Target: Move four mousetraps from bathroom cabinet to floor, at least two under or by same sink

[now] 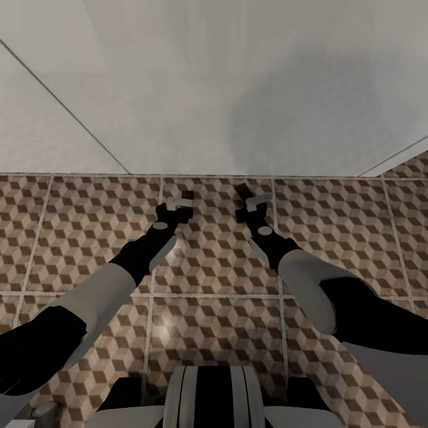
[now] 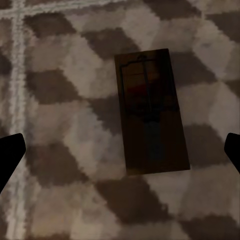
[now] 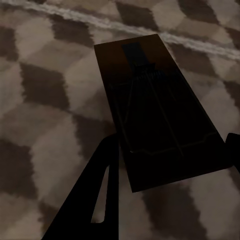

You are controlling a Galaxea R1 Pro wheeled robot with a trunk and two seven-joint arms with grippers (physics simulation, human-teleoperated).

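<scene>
Right now you are looking down at the bathroom floor (image 1: 214, 267), and it is covered in big square tiles with little brown, tan and white cubes and pale lines between them. On your left, a plain pale wall (image 1: 53, 125) slants down to meet the tiles. Next comes your left arm, reaching forward low over the floor, with the left gripper (image 1: 176, 209) close to the wall's bottom edge. Its two fingers are spread wide apart and hold nothing. In the left wrist view a mousetrap (image 2: 151, 112) lies flat on the tiles between the two dark fingertips (image 2: 10, 155), not touching either one. It is a small dark brown board with thin metal parts and a faint red spot. From the head camera you can see that trap as a tiny brown bit (image 1: 188, 194) just past the finger ends. In the middle, the grey wall has a soft dark shadow on it. Then comes your right arm with the right gripper (image 1: 254, 205), also low by the wall. A second mousetrap (image 3: 157, 107) is tilted up off the tiles, and the dark fingers are right at its near end, but you cannot tell if they are pinching it. Far right, another pale wall (image 1: 410, 83) slants in.
</scene>
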